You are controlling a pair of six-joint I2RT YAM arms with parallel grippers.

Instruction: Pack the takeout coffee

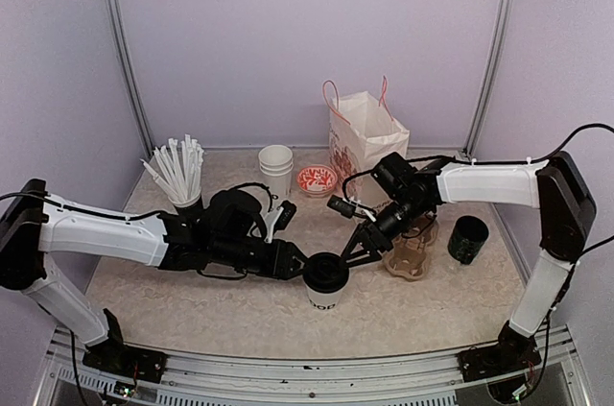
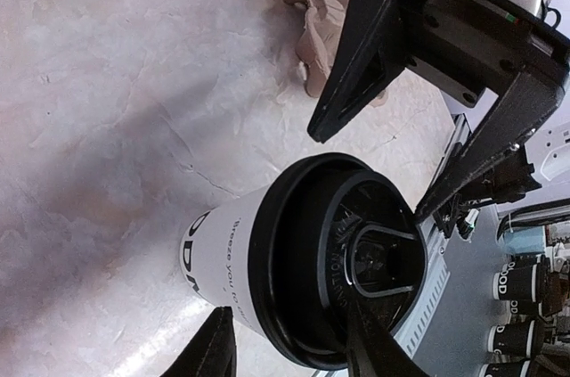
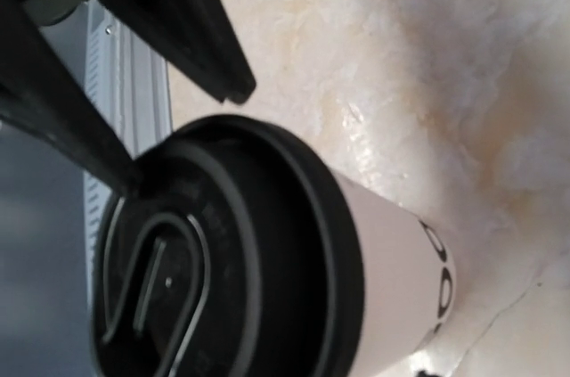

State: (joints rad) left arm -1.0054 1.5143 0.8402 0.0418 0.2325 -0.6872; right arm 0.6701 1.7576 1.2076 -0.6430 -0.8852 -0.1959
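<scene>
One takeout coffee (image 1: pixel 325 293), a white paper cup with black lettering and a round black lid (image 1: pixel 326 273), stands upright near the table's front middle. My left gripper (image 1: pixel 299 265) reaches it from the left and is open. In the left wrist view one finger (image 2: pixel 214 348) sits beside the cup wall (image 2: pixel 223 243) with a gap, and the other lies over the lid (image 2: pixel 338 261). My right gripper (image 1: pixel 357 250) comes from the right, also open (image 2: pixel 365 176), one fingertip at the lid's rim. The right wrist view shows the lid (image 3: pixel 223 252) and cup (image 3: pixel 392 261), not its own fingers.
A brown pulp cup carrier (image 1: pixel 413 254) and a black pot (image 1: pixel 468 238) sit to the right. At the back stand a white paper bag (image 1: pixel 365 142), a red patterned bowl (image 1: pixel 317 179), a stack of lidless white cups (image 1: pixel 275 168) and a holder of white straws (image 1: pixel 177 174).
</scene>
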